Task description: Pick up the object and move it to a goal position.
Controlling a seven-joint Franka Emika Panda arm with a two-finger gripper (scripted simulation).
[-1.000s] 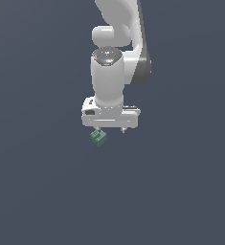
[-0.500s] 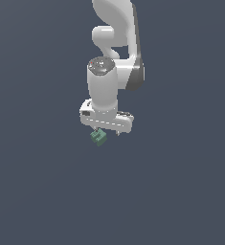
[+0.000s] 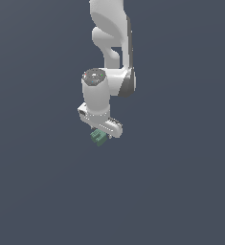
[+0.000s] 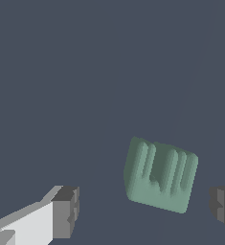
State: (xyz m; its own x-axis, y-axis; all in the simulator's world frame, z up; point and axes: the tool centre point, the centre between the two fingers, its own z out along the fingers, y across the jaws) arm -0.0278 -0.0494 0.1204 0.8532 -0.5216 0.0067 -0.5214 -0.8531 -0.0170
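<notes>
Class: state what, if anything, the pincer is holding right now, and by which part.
Nothing is held. The open pincer straddles the green block, fingers apart from its sides.

The object (image 4: 160,175) is a small matte green block with grooved sides; it sits tilted askew.

Green ridged object (image 4: 160,175) on dark floor, between 2 spread end effector (image 4: 145,208) fingers (image 4: 66,211), untouched

ext view high, far, wrist cam close
</notes>
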